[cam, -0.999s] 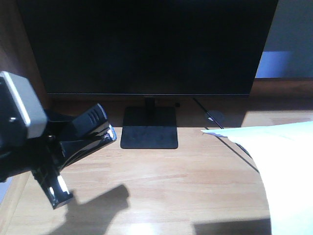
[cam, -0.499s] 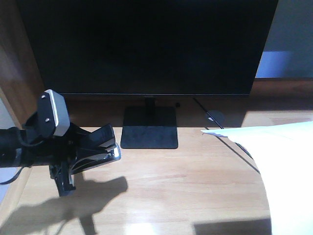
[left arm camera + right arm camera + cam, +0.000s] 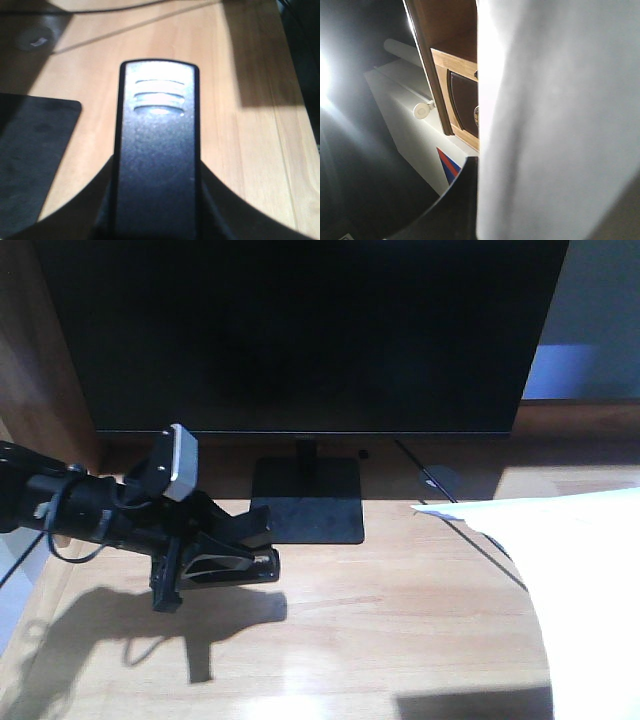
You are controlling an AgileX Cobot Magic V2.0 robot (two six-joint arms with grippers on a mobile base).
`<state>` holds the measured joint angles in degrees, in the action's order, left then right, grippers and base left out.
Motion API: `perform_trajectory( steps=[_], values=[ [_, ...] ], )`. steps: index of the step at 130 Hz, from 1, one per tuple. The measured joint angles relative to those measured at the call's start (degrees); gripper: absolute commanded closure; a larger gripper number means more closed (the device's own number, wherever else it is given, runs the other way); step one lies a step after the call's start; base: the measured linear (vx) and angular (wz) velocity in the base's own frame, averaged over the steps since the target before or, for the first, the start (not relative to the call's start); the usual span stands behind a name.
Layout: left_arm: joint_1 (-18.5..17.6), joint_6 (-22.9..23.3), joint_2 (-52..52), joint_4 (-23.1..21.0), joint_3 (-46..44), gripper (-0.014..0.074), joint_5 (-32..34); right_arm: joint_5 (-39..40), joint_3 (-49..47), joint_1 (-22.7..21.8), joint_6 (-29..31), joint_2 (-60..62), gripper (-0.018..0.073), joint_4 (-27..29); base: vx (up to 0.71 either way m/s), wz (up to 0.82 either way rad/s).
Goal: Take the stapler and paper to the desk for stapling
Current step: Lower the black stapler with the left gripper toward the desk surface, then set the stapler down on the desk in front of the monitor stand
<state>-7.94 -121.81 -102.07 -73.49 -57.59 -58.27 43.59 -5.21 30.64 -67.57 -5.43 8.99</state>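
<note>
Left gripper [image 3: 180, 560], pinching stapler [image 3: 245, 540], moved from left edge toward centre, low over desk [image 3: 400, 630]: set-down near. Paper [image 3: 580, 580] lower right; right gripper [image 3: 470, 202] grip cannot tell.

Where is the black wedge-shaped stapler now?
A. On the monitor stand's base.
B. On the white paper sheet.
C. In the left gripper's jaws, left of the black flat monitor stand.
C: the left gripper clamps the black wedge-shaped stapler in its jaws, left of the black flat monitor stand.
</note>
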Motion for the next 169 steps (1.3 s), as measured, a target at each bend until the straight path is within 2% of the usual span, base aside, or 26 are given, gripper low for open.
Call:
perform_trajectory(
  steps=[30, 64, 97, 121, 148, 169],
  values=[
    [-2.58, 0.00, -6.79, 0.22, -2.15, 0.0603, 0.22, 0.00, 0.00, 0.00, 0.00, 0.00, 0.0565, 0.00, 0.00, 0.00],
    [-4.92, 0.00, -12.83, 0.09, -2.15, 0.0603, 4.13, 0.00, 0.00, 0.00, 0.00, 0.00, 0.0565, 0.00, 0.00, 0.00],
    [-5.76, 0.00, -16.08, 0.04, -2.33, 0.0599, 5.19, 0.00, 0.00, 0.00, 0.00, 0.00, 0.0565, 0.00, 0.00, 0.00],
    [-5.86, 0.00, -16.43, 0.31, -2.33, 0.0559, 5.19, 0.00, 0.00, 0.00, 0.00, 0.00, 0.0565, 0.00, 0.00, 0.00],
    [-5.92, 0.00, -16.43, 0.94, -2.33, 0.0400, 4.73, 0.00, 0.00, 0.00, 0.00, 0.00, 0.0565, 0.00, 0.00, 0.00],
    [-5.97, 0.00, -16.43, 1.26, -2.33, 0.0183, 4.26, 0.00, 0.00, 0.00, 0.00, 0.00, 0.0565, 0.00, 0.00, 0.00]
  ],
)
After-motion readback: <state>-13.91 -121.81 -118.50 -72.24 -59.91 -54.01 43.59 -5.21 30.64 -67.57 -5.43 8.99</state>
